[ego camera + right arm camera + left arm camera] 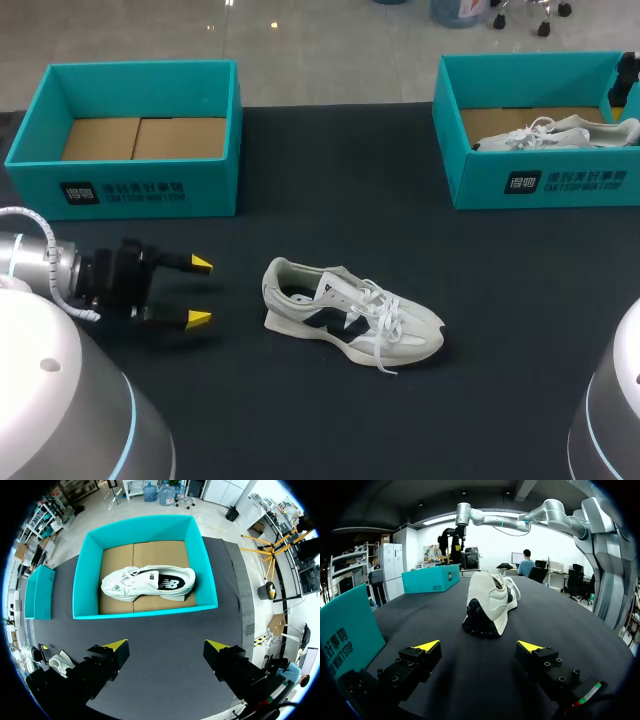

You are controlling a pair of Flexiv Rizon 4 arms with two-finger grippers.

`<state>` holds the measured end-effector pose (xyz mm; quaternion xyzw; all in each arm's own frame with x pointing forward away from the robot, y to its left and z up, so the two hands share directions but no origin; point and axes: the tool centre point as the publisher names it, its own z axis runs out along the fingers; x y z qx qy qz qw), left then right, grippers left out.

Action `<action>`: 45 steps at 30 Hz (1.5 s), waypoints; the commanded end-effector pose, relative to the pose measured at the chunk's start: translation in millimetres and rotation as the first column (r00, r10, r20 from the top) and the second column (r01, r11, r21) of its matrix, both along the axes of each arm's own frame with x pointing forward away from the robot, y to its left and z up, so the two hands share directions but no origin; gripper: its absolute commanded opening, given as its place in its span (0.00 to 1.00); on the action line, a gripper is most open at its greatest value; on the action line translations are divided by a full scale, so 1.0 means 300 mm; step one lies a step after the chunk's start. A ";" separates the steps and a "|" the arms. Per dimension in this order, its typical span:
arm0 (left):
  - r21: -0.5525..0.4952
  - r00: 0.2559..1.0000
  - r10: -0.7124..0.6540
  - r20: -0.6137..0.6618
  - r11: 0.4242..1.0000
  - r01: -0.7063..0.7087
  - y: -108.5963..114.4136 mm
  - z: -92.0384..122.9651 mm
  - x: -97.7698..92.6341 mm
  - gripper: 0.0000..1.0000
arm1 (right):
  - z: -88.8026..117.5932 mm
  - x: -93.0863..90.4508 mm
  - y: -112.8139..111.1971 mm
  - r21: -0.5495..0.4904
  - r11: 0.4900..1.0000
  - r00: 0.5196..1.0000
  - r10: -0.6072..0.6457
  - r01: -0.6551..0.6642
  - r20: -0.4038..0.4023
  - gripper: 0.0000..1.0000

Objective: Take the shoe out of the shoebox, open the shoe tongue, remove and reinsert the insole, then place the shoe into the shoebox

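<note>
A white and navy shoe (pixel 350 315) lies on its sole on the black table, toe to the right, laces loose. My left gripper (pixel 200 292) is open to the left of its heel, a short gap away. In the left wrist view that heel (pixel 487 605) stands ahead of the open left gripper (pixel 477 646). A second white shoe (pixel 147 582) lies on its sole in the teal shoebox (pixel 145 612) at the back right. High above that box, my right gripper (pixel 167 644) is open and holds nothing.
An open teal shoebox (pixel 130 140) with a bare cardboard floor stands at the back left. The right shoebox (pixel 540 180) stands near the table's right edge. My right arm (pixel 520 520) arches over the table toward it.
</note>
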<state>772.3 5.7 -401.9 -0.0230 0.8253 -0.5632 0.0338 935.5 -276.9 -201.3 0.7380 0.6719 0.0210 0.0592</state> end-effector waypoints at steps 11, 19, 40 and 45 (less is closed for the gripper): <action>-0.001 1.000 -0.002 0.000 1.000 0.002 0.001 -0.004 0.004 1.00 | -0.001 0.000 -0.001 0.001 1.000 1.000 0.000 0.000 0.000 1.00; -0.023 0.998 -0.064 -0.013 0.998 0.063 -0.014 -0.003 0.021 1.00 | -0.001 0.000 -0.001 0.001 1.000 1.000 0.000 0.000 0.000 1.00; 0.019 0.939 -0.343 -0.009 0.939 0.343 -0.149 0.002 0.098 1.00 | -0.001 0.000 -0.001 0.001 1.000 1.000 0.000 0.000 0.000 1.00; 0.001 0.921 -0.391 0.003 0.921 0.391 -0.176 0.007 0.121 1.00 | -0.001 0.000 -0.001 0.001 1.000 1.000 0.000 0.000 0.000 1.00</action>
